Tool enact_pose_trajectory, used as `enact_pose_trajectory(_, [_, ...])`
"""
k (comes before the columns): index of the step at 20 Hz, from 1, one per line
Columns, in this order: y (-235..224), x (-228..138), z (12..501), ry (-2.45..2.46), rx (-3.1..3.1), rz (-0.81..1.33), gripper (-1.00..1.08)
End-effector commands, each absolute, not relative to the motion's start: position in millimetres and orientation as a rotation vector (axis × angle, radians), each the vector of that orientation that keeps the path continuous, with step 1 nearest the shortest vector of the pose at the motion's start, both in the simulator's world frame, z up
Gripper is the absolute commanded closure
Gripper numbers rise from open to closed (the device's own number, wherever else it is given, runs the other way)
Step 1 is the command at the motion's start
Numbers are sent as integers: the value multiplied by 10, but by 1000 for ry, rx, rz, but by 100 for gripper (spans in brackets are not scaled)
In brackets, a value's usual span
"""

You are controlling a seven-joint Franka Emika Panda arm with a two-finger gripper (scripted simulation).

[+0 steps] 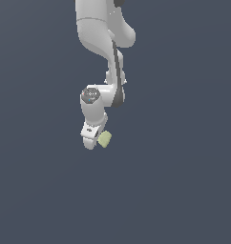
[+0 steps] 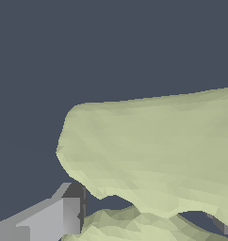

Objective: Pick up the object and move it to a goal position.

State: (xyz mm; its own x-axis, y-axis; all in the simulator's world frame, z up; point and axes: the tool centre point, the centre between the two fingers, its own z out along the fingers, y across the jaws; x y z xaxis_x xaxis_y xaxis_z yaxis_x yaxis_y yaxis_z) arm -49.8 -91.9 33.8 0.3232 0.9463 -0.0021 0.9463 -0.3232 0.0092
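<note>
Pale yellow-green object [image 2: 153,146] fills most of your wrist view: matte, faceted, with rounded, tapered lobes, one broad lobe above and a second lumpy part beneath it. One grey, blocky finger [image 2: 50,219] of the gripper shows at about 7 o'clock in that frame, close beside the object's lower lobe; a sliver of a second grey part appears at the far 4 o'clock corner.

Background in both views is a uniform dark slate-blue field. You see no edge, seam or texture on it, so you cannot tell surface from wall.

Count: one arm, one gripper, one object.

From the exterior view, note the white, glossy, rounded arm [image 1: 100,38] descending from 12 o'clock, with a dark stripe along its lower link. The gripper [image 1: 95,138] hangs at its lower end. The object [image 1: 105,139] sits at the gripper's 3 o'clock side, touching it, well clear of every frame edge.

Jaws: you cannot tell from these pictures whether they are clamped on the object or merely beside it.
</note>
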Motion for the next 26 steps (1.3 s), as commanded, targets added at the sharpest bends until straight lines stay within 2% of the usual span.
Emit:
enact_pose_trajectory(1, [-913,-477,363,1820,2547,9,108])
enact_pose_trajectory(11, [-687,-307,794,1822,2548,8,108])
enact_pose_trajectory(26, [-9,241,2125,1824,2553,6,108])
